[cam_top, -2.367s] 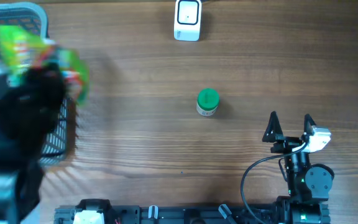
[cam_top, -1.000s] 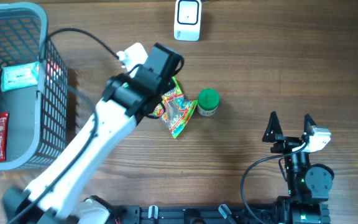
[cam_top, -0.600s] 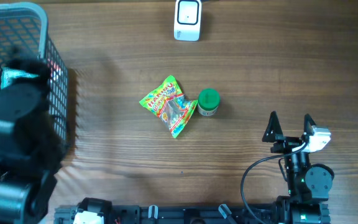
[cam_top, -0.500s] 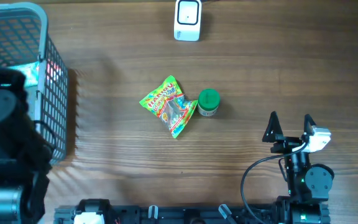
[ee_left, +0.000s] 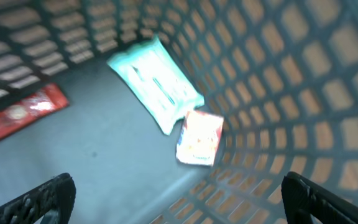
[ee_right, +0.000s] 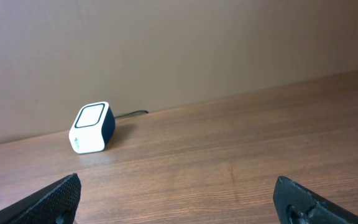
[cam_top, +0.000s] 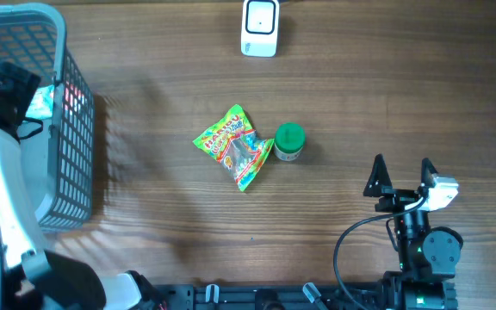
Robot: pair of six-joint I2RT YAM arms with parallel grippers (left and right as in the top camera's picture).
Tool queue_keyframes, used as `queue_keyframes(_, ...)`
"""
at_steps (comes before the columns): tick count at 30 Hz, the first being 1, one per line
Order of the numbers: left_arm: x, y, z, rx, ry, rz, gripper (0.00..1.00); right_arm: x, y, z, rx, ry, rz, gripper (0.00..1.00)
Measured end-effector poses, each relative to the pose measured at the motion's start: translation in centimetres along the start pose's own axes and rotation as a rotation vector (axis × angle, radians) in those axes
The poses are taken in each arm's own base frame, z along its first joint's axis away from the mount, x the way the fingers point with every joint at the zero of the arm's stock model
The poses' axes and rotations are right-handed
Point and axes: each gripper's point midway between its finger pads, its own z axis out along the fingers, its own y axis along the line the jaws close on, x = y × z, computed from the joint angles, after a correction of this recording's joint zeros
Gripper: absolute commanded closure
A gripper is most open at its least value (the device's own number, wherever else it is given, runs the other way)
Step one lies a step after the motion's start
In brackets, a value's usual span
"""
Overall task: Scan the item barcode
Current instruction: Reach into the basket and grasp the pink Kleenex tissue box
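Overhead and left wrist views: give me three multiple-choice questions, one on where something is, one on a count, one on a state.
1. The snack packet lies:
A on a plate
B on the table beside the green-capped jar
C on a shelf

2. In the left wrist view, how many items show in the basket?
A one
B three
C five

3. The right fingers are:
A shut tight, empty
B open, empty
C shut on a cloth

Answers:
1 B, the packet lies flat on the wood right next to the jar.
2 B, there is a teal packet, a red bar and a small white-and-red packet.
3 B, the two tips stand wide apart with nothing between them.
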Motion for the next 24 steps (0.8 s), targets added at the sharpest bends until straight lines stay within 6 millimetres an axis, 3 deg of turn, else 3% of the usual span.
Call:
queue_keyframes(5, 0.6, -2.6, 3.0, 0.128, 0.047, 0.138, 0.0, 0.0, 0.0, 0.0, 0.0, 0.0, 0.0, 0.0)
queue_keyframes(11, 0.1, -4.6, 4.5, 0.231, 0.034, 0.181, 0.0, 0.0, 0.0, 0.0, 0.0, 0.0, 0.0, 0.0)
queue_keyframes(24, 4.5, -3.0, 12.8, 0.173, 0.196, 0.184, 0.0, 0.0, 0.0, 0.0, 0.0, 0.0, 0.0, 0.0)
